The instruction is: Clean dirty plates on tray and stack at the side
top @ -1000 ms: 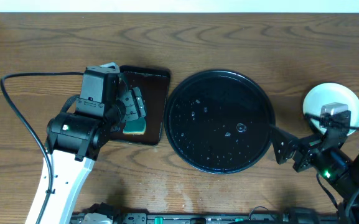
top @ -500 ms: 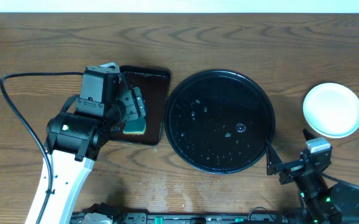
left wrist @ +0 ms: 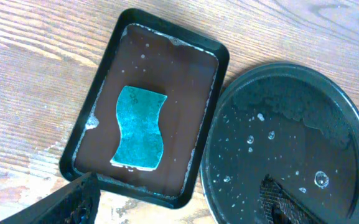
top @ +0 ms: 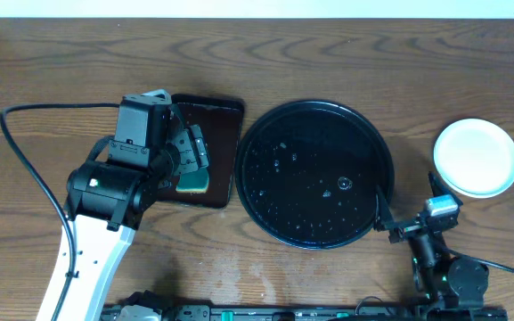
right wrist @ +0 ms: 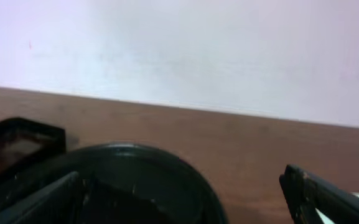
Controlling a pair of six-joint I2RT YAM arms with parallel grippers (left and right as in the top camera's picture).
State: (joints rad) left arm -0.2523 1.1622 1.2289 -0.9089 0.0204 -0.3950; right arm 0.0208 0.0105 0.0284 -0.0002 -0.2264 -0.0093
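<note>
Right gripper (right wrist: 182,186) sits low at the near right edge of the surface (top: 61,71), jaws spread wide and nothing held between them. Its wrist camera looks level across the wood toward a pale wall. Just to the left of this gripper lies the tray (top: 328,134), round, glossy black and dotted with water droplets. From overhead one dark finger overlaps the tray's near right rim; whether it touches cannot be told. Farther back and to the right, apart from the gripper, a pale round plate (top: 477,157) rests on the bare wood, clear of the tray's rim. It looks clean from above, and whether other plates lie under it cannot be told. No plate lies on the tray.

Left gripper (left wrist: 178,182) hangs above the rectangular tray (left wrist: 179,93), jaws likewise parted and empty. Directly below it a teal sponge (left wrist: 139,127) lies flat in the wet brown bottom of that rectangular tray, apart from both fingers. The rectangular tray sits just beside the round tray's left rim, the two nearly meeting. The plate is well away from this gripper, across the round tray.
</note>
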